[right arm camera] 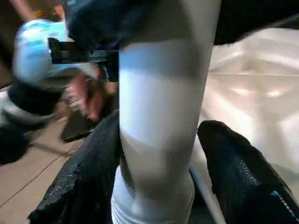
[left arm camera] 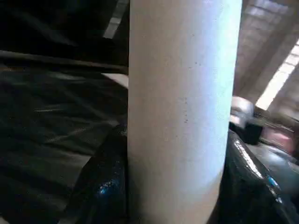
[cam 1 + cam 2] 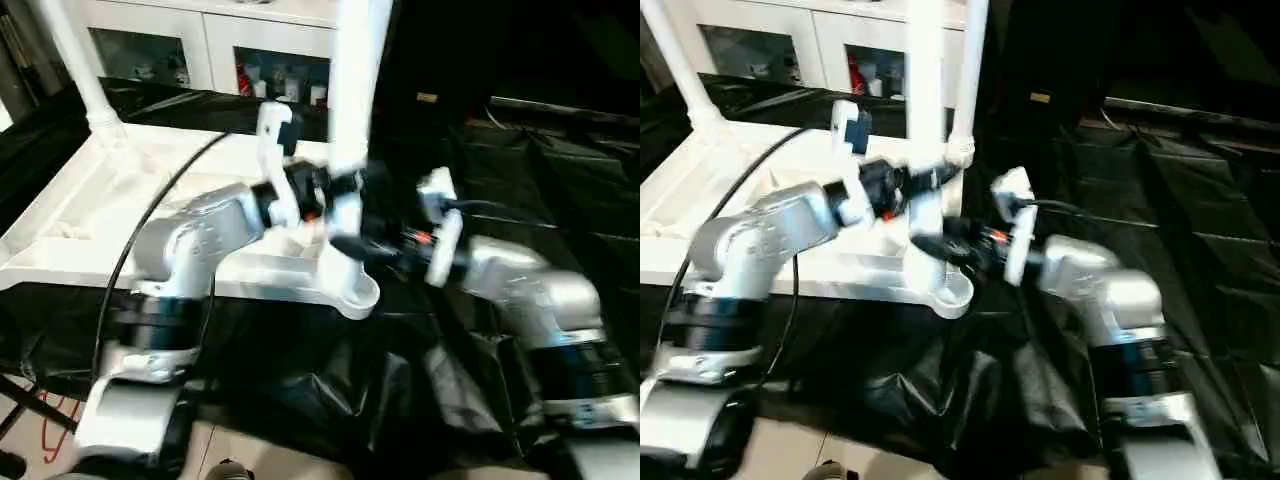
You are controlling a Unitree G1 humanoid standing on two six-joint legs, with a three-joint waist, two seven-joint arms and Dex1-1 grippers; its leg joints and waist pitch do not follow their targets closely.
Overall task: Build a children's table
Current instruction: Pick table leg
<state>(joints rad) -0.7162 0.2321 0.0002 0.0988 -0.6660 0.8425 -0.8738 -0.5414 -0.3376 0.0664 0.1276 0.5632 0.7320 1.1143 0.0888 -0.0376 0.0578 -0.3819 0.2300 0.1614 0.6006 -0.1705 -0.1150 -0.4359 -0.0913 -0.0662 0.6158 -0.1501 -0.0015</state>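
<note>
Left wrist view: my left fingers (image 2: pixel 100 186) are closed on a white leg (image 2: pixel 182 107), one black pad pressed to each side of the tube. In the right wrist view my right fingers (image 1: pixel 233 182) clamp the same leg lower down, both pads against it.

The leg stands upright in the near corner socket (image 3: pixel 352 290) of the tabletop (image 3: pixel 80 230). The tabletop lies underside up on the worktop, which is draped in a black sheet (image 3: pixel 400 380). Another leg (image 3: pixel 80 60) rises from the far corner on my left.

I judge the leg light, stiff and hollow. Its smooth plastic is likely slippery, so a firm squeeze across the round suits it, and it should not crush. Held low near the socket, it is easier to push straight down. Held high, it may tip in the socket. The tabletop is broad and light, so it could slide on the sheet under a sideways shove.
</note>
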